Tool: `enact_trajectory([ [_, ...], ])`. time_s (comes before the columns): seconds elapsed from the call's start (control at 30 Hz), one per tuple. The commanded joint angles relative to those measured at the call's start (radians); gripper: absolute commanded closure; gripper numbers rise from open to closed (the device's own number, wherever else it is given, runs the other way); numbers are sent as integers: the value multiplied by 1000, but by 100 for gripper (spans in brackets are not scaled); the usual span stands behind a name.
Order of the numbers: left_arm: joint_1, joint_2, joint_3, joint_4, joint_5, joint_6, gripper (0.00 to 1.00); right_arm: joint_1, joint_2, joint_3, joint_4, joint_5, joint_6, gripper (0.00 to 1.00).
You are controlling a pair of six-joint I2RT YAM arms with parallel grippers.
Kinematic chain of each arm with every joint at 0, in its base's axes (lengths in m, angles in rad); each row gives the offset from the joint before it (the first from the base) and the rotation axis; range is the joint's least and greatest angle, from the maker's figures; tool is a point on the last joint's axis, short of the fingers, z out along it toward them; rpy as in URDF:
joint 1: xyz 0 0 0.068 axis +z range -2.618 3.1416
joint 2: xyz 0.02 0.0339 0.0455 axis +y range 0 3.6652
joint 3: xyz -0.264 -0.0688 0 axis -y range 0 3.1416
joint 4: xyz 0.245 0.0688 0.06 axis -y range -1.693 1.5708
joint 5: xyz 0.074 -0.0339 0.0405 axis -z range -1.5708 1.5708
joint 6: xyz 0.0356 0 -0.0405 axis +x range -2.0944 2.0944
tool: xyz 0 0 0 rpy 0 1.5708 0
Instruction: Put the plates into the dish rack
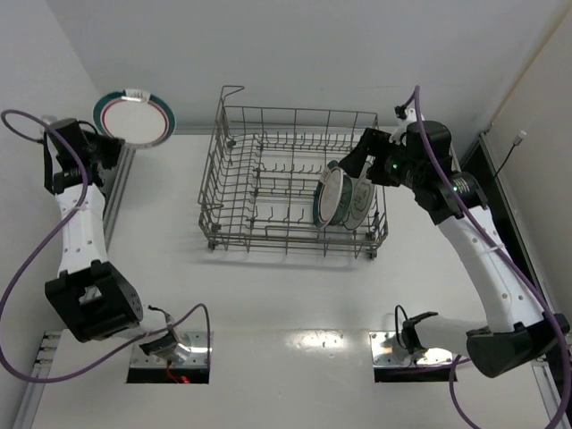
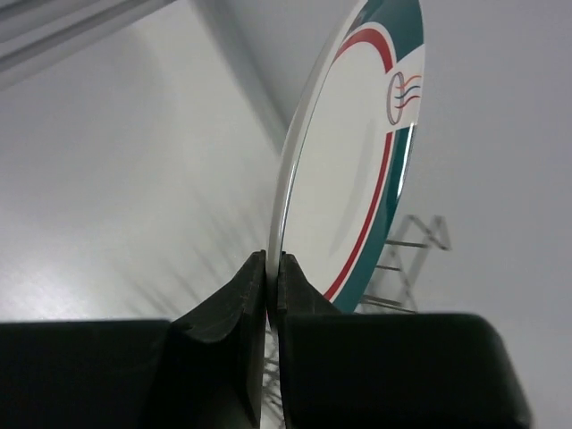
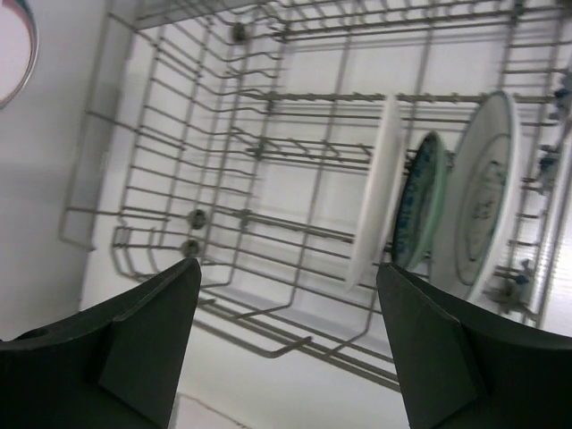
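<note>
My left gripper (image 2: 273, 264) is clamped on the rim of the last plate (image 2: 349, 179), which stands on edge above it. The rack (image 1: 214, 183) sits well off to that gripper's right. My right gripper (image 3: 288, 277) hangs wide and empty over the rack's end, with three racked plates (image 3: 424, 201) upright just ahead of it, to its right. I judge this to be the carry of the fourth plate. Next I'd swing the left arm across, keep the plate upright, and lower it between free prongs beside the others.
</note>
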Motion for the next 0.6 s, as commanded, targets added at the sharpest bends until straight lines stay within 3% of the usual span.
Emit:
enact_trajectory([
  [0.0,-75,-91,171,-19,11,-23,100,4,-24,-31,116,-142,42,23],
  [0.13,-201,-155,177,128,154,-12,100,4,-13,-83,233,-271,106,22],
  [0.27,-354,-236,-18,291,273,-58,100,4,-50,-309,588,-457,294,17],
  [0.3,-371,-250,-54,323,318,-69,100,-5,-60,-348,748,-498,339,15],
  [0.57,-578,-333,-195,351,329,-69,100,6,-82,-469,983,-508,438,13],
])
